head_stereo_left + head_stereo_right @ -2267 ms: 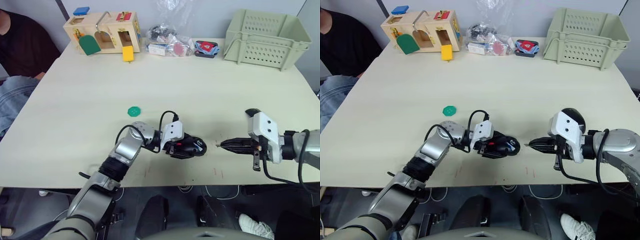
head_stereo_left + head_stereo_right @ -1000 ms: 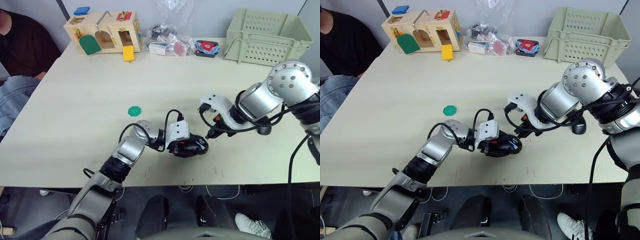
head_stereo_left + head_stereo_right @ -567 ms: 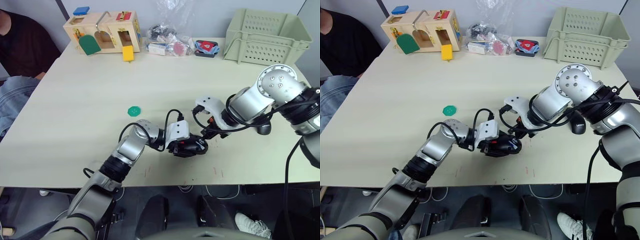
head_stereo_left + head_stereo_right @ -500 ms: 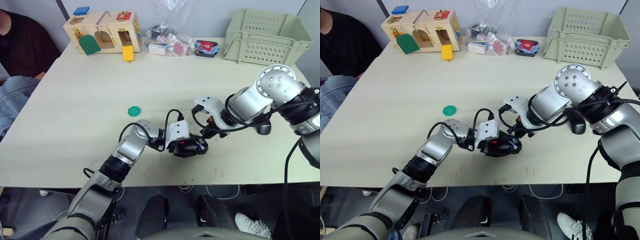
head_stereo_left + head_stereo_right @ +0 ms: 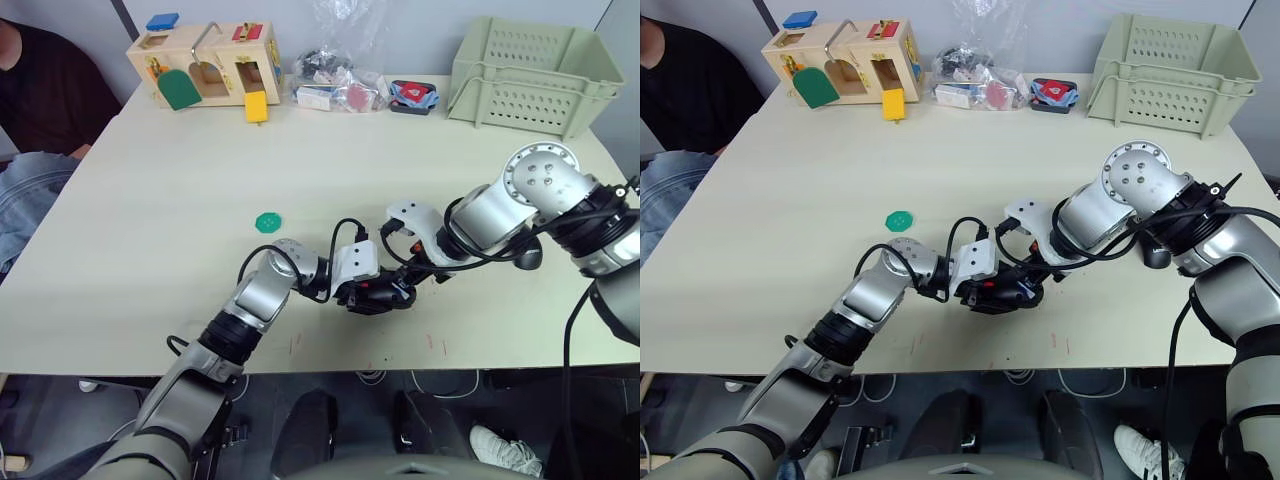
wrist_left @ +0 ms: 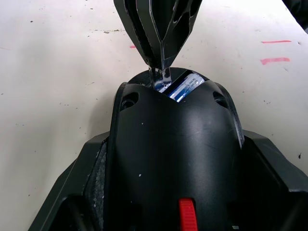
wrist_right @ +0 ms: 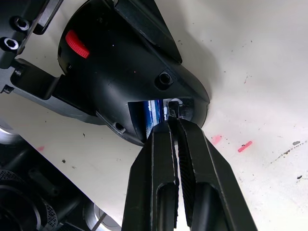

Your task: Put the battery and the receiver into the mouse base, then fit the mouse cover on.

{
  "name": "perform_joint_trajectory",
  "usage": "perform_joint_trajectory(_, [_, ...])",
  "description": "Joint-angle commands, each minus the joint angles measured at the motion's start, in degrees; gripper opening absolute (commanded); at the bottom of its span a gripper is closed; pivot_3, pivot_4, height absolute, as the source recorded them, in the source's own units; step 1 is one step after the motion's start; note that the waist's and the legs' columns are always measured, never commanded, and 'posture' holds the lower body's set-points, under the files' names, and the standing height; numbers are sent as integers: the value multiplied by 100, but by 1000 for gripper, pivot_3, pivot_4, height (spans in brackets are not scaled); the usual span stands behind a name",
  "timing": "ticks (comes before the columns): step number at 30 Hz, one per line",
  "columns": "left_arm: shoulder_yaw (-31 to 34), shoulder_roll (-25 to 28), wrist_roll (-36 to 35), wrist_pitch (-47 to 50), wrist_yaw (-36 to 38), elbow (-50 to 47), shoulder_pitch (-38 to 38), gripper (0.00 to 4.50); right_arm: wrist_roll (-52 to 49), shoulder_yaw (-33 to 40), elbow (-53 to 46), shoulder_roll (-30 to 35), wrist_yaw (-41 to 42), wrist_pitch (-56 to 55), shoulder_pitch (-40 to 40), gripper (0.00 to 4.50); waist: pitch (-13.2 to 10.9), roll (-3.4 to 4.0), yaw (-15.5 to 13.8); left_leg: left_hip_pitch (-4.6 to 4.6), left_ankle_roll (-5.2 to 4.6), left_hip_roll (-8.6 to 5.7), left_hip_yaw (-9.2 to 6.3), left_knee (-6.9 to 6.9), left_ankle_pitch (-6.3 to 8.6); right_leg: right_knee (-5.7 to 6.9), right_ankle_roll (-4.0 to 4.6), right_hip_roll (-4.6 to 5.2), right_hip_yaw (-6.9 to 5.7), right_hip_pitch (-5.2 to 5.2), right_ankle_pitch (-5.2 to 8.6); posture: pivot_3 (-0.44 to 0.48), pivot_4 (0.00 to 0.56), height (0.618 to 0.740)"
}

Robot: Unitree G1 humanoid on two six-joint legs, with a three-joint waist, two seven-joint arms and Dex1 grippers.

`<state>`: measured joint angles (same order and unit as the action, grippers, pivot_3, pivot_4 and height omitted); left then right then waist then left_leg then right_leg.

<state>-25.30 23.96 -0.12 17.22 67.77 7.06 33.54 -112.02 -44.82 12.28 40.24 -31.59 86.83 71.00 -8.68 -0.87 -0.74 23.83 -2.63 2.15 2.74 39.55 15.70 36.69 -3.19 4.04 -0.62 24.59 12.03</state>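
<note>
Lower centre of the head view, on the worktop (image 5: 150, 200), the left hand (image 5: 362, 291) is clamped on the black mouse base (image 5: 385, 291), red wheel (image 6: 186, 215) up. The blue battery (image 6: 184, 86) lies in its open bay. The right hand (image 5: 408, 283), fingers pressed together, tips into that bay beside the battery.

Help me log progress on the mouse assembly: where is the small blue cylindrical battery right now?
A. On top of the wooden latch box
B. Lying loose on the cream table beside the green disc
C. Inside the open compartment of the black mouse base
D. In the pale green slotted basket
C. The small blue cylindrical battery sits in the open compartment of the black mouse base, with the right gripper at that opening.
</note>
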Motion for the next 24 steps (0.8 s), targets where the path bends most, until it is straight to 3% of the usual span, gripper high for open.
perform_joint_trajectory(1, [-169, -15, 72, 82, 13, 10, -32, 3001, -98, 87, -127, 5, -30, -51, 1, 0, 0, 0, 0, 0, 0, 0, 0, 0, 0, 0, 0, 0, 0, 0, 0, 0, 150, 740])
perform_joint_trajectory(13, [-179, 5, 66, 129, 13, -54, -73, 3001, -50, -1, -328, 38, -243, -41, -31, 0, 0, 0, 1, 0, 0, 2, 0, -1, 0, -1, 0, 0, 0, 0, 0, 0, 150, 740])
perform_joint_trajectory(24, [-170, 40, 57, 136, 22, -107, -115, 3001, 301, -7, -505, -31, 114, 237, -86, 0, 0, 0, 2, 0, 0, 2, -1, -3, 0, -3, 0, 0, 0, 1, 1, 0, 150, 740])
